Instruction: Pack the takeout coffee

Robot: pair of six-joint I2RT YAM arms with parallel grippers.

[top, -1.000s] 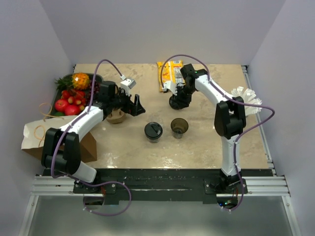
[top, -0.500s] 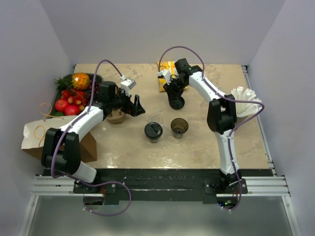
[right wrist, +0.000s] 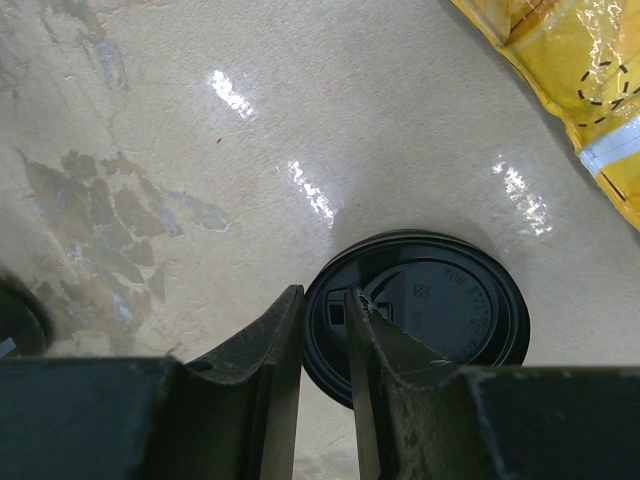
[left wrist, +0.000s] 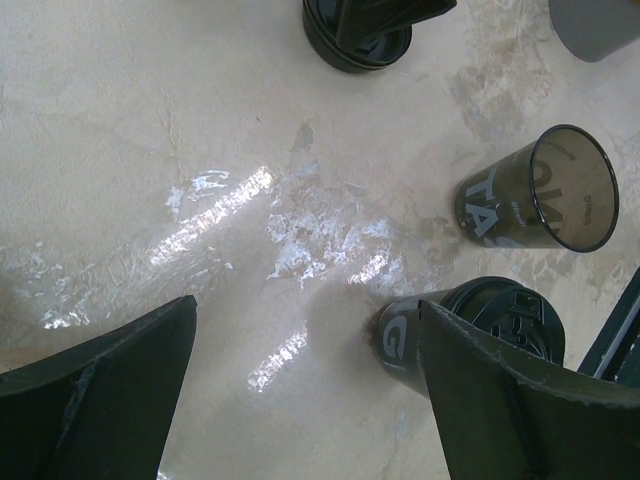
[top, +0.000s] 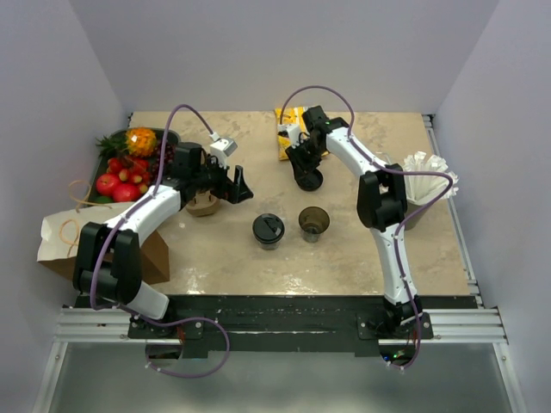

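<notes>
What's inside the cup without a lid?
The open cup looks empty down to its bottom. The lidded cup beside it hides its contents. Right gripper reaches for a loose lid.

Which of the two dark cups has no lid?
The open cup, right of the other in the overhead view: you can see down inside it. The capped cup is closed on top.

Bright, even light from overhead; white glare streaks across the glossy table (left wrist: 230,200) in both wrist views; shadows short and soft; the close fingers (left wrist: 100,400) look slightly blurred; walls (top: 52,86) lean outward at the edges.
</notes>
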